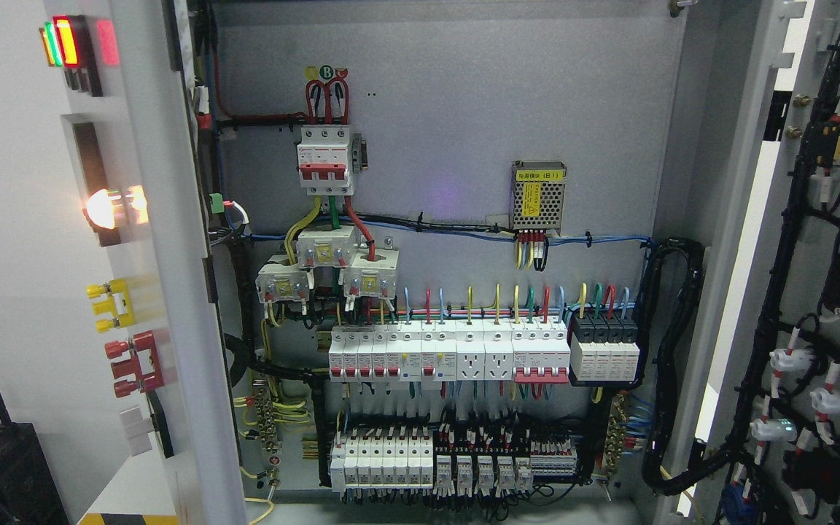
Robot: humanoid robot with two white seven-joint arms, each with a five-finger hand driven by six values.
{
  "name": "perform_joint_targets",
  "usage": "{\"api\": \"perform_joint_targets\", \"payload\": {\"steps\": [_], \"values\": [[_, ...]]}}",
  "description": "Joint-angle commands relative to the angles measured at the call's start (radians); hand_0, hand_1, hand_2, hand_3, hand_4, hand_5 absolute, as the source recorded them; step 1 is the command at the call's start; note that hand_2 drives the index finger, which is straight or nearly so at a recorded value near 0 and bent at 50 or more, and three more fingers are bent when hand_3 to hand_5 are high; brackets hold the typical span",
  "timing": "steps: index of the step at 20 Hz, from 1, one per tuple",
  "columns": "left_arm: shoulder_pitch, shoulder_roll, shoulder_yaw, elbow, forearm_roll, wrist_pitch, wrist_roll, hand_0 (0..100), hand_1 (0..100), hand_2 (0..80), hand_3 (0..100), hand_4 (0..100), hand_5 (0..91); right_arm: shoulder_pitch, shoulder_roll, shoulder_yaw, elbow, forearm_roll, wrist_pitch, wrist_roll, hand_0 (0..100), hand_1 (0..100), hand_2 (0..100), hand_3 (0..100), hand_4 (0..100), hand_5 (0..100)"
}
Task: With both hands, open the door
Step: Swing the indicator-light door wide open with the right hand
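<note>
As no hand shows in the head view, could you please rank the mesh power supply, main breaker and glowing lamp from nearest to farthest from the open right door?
1. mesh power supply, right of centre.
2. main breaker, upper centre-left.
3. glowing lamp, far-left panel.

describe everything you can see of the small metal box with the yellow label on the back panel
The power supply box is a small, upright, silvery perforated-metal case fixed to the grey back panel, right of centre and above the breaker rows. A yellow strip with print too small to read runs across its top, and a yellow warning sticker sits on its mesh front. Red, yellow and black wires leave its underside and join the blue and black cable bundle running horizontally just below it.
</note>
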Motion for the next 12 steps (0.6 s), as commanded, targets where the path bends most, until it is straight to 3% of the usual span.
{"api": "perform_joint_targets", "payload": {"steps": [1,12], "values": [[0.0,-0.028,0.0,-0.029,0.0,0.001,0.001,0,0,0.0,0,0,0.0,0.0,-0.025,0.037,-0.014,0.001,-0.001,-0.001,38,0,0,0,0,0],[0.0,-0.029,0.0,-0.029,0.0,-0.001,0.001,0,0,0.0,0,0,0.0,-0.006,-0.015,0.068,-0.018,0.004,0.003,-0.007,38,0,0,0,0,0]]}}
